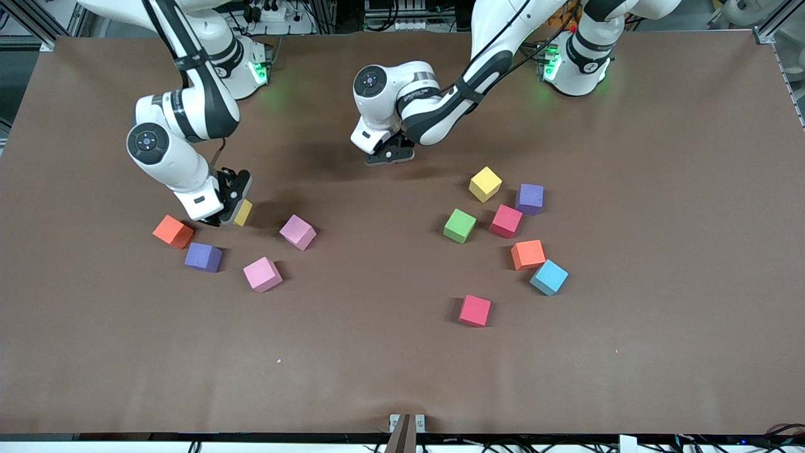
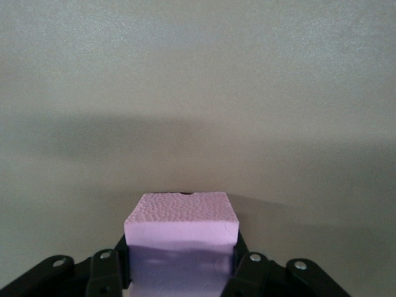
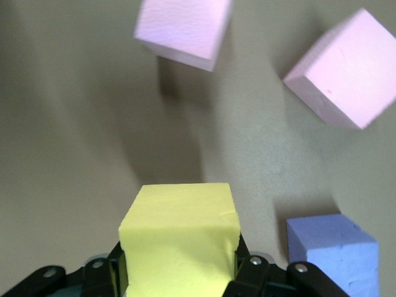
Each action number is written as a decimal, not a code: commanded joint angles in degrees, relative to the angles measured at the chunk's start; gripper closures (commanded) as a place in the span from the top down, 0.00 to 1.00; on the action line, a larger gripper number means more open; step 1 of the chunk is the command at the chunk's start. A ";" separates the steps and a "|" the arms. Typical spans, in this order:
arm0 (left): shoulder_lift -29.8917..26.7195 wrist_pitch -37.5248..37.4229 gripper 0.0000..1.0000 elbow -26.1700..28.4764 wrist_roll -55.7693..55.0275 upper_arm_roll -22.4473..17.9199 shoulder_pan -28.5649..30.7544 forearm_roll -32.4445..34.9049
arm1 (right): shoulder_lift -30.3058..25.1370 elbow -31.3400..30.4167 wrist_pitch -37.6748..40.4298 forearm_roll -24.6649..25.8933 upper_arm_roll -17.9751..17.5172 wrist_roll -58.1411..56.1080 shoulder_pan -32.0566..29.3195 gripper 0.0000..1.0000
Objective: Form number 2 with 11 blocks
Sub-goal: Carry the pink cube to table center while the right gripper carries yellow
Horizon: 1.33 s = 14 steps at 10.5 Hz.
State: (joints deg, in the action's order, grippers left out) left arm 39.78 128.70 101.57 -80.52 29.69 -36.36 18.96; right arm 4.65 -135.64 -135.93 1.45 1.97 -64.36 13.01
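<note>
Blocks lie in two loose groups on the table (image 1: 390, 352): red block (image 1: 475, 310) nearest the front camera. Right gripper (image 1: 229, 204) pinches a yellow block (image 3: 180, 235) beside an orange block (image 1: 173, 231). Left gripper (image 1: 390, 154) clamps a pink block (image 2: 181, 238) over bare tabletop.

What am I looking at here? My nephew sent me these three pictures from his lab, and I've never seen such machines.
Two white robot arms stand at a brown table, each ending in a two-fingered pincer. The big picture looks down from a camera facing them; the two small ones come from cameras on their wrists. Coloured foam cubes lie scattered in two groups, among them a green cube and a light-blue cube. The right pincer is shut on a yellow cube, held up above the group at its end of the table. The left pincer holds a pink cube near the table's middle.
</note>
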 commanded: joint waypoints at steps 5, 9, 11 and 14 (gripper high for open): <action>-8.04 0.50 1.00 2.31 -0.60 0.99 4.53 1.87 | -4.04 -0.50 2.34 0.57 0.05 -9.57 6.30 0.20; -14.63 -4.86 1.00 5.55 8.15 1.51 12.25 1.70 | -1.49 1.78 3.12 0.40 0.05 5.51 21.41 0.20; -17.62 -5.04 1.00 9.86 17.81 2.83 19.01 1.09 | 0.00 1.70 3.83 0.40 0.05 10.72 27.57 0.20; -19.04 -5.13 1.00 13.21 25.98 2.48 25.78 0.91 | 4.56 1.87 3.65 -0.13 -0.04 20.80 33.47 0.20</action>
State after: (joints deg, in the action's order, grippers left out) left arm 23.36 123.46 111.68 -58.50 31.23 -14.05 19.17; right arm 6.48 -134.75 -132.77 1.31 1.41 -48.54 44.18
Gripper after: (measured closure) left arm 0.000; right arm 0.414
